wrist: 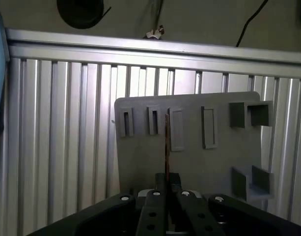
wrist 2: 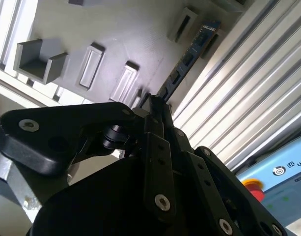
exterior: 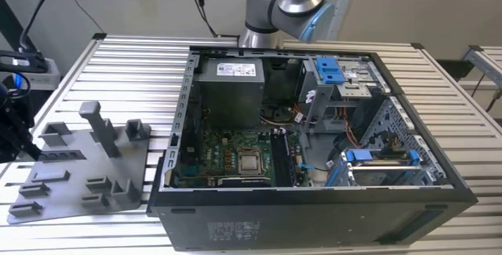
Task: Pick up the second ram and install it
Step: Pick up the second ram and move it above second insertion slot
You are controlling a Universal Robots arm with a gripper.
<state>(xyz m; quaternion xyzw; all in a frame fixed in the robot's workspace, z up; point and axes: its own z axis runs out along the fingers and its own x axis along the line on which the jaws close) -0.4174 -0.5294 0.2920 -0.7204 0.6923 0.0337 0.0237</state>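
Under everything, a slatted table [exterior: 117,61]. On it, toward the exterior view's right, a case [exterior: 314,220] laid on its side with the open face up, likely for reaching the motherboard [exterior: 235,143] from above. Behind the case, a joint of the arm [exterior: 286,2]. Beside the case, on the exterior view's left, a grey plate [exterior: 133,164] of posts and narrow slots, apparently made to stand thin boards on edge, ready for pinching by the flat faces. Over that plate in both wrist views, the gripper [wrist: 167,178], pressed together on the ram [wrist 2: 188,58] and pinching it by its two flat sides. In the first wrist view, the ram [wrist: 167,142] edge-on, a thin line against the plate between two slots. In the second wrist view, a long dark strip running away from the gripper [wrist 2: 157,101] toward the plate's edge. Gripped by the faces, probably to keep a long edge free for seating. Clear of the plate, not touching it.
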